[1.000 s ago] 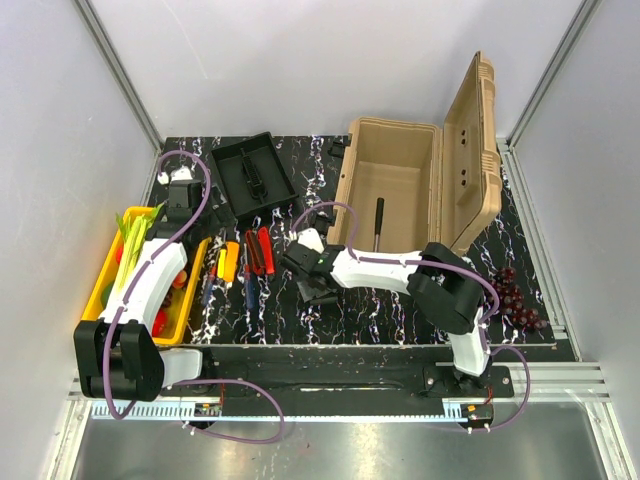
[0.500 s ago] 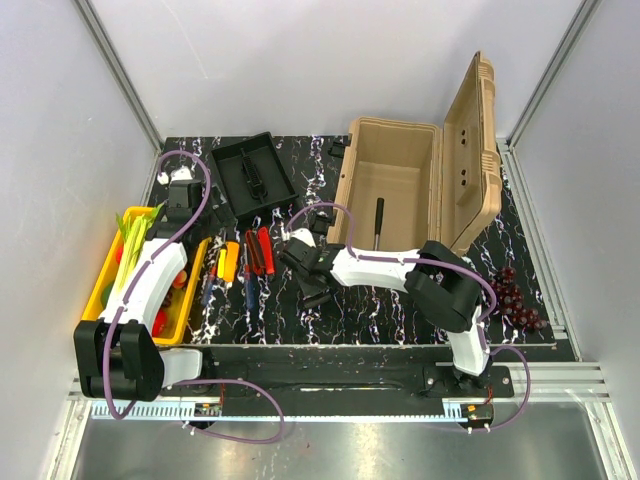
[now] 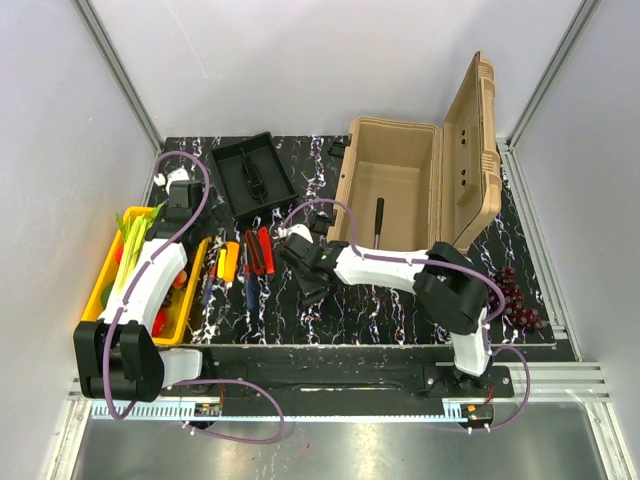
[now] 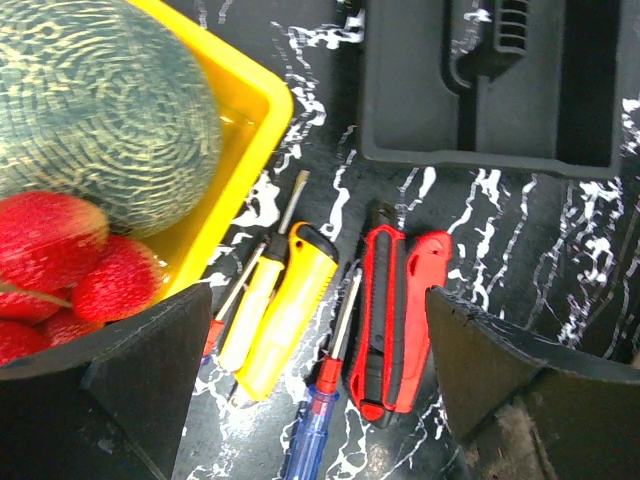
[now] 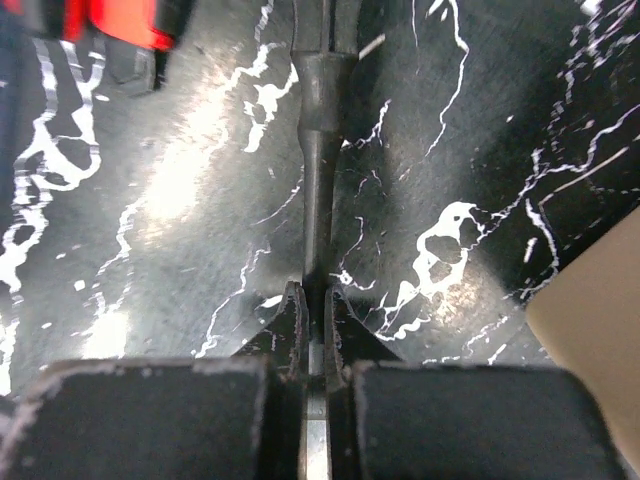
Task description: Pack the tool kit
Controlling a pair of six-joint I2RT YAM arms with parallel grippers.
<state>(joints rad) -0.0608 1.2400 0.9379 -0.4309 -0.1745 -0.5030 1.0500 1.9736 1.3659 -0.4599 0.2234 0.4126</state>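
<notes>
The slim dark tool point(image 5: 318, 190) is lying straight out ahead of the right gripper point(image 5: 315, 305). Its thin shaft is running back between the fingertips and its thicker handle is pointing away from them. The jaws are clamping on that shaft. A second ago they were standing apart over the tabletop, and half a second ago they were still narrowing. The gripper has also edged slightly toward the row of handled tools. This looks like a fresh pick, so the carry to the box is probably next. I cannot tell whether the tool is already leaving the table.

Just to the right of these jaws the tan wall of the toolbox point(image 3: 405, 185) is showing. Its lid point(image 3: 478, 150) is standing upright, and one dark tool point(image 3: 378, 222) is already resting inside. Ahead and to the left of the jaws the red-handled cutters point(image 4: 395, 300) are waiting.

The left gripper point(image 4: 318, 340) is hovering with its jaws wide apart, holding nothing, and it is showing no change from the earlier frames. Between its fingers the cutters, the yellow-handled tools point(image 4: 285, 310) and the blue-handled screwdriver point(image 4: 310, 450) are lying side by side. Beyond them the black inner tray point(image 4: 420, 90) is sitting apart from the toolbox. To the left of these jaws the yellow tray point(image 4: 265, 110) of produce is sitting, and it is not part of the kit.
</notes>
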